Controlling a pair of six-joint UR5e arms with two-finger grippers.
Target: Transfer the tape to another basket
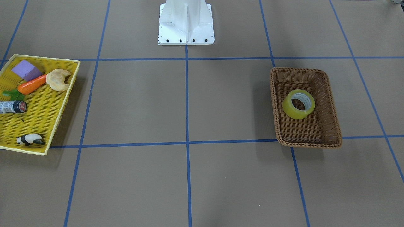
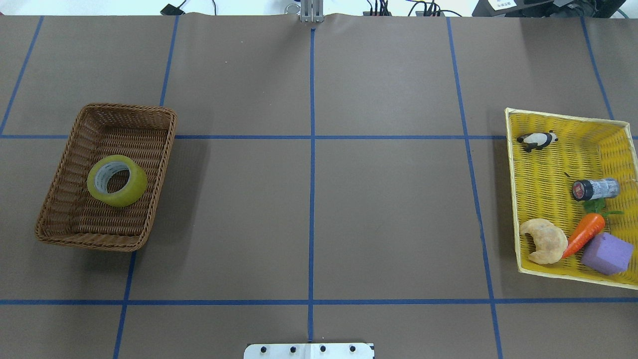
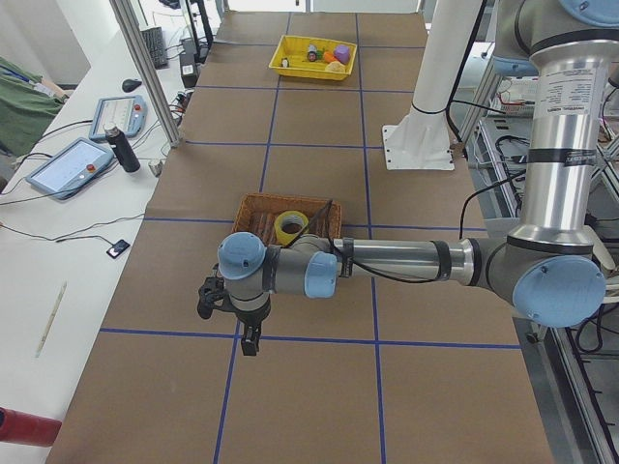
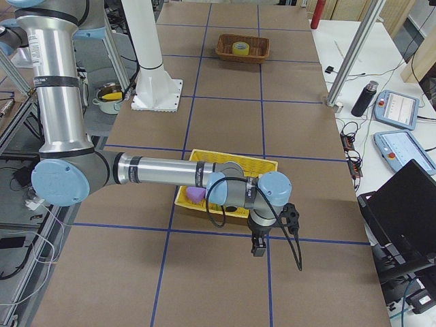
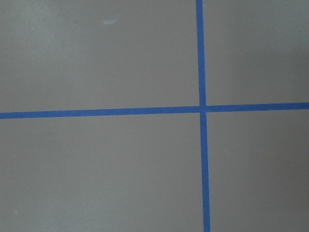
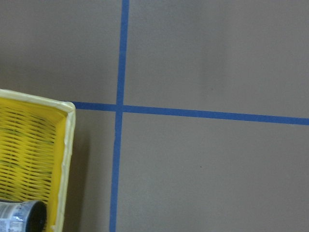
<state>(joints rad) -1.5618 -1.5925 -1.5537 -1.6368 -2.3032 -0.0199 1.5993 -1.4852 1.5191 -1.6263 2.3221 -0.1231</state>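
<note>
The yellow tape roll [image 1: 298,104] lies flat inside the brown wicker basket [image 1: 328,126] on my left side of the table; it also shows in the overhead view [image 2: 117,180] within the basket [image 2: 107,107]. My left gripper [image 3: 250,340] shows only in the exterior left view, hanging over bare table beyond the basket's outer end, apart from it; I cannot tell whether it is open or shut. My right gripper [image 4: 259,246] shows only in the exterior right view, over the table just outside the yellow tray; I cannot tell its state. Neither wrist view shows fingers.
A yellow mesh tray [image 2: 543,189] on my right side holds a panda figure [image 2: 537,140], a dark-capped bottle [image 2: 594,189], a carrot [image 2: 584,234], a croissant [image 2: 544,241] and a purple block [image 2: 606,253]. Blue tape lines grid the brown table. The white robot base [image 1: 186,22] stands at the middle.
</note>
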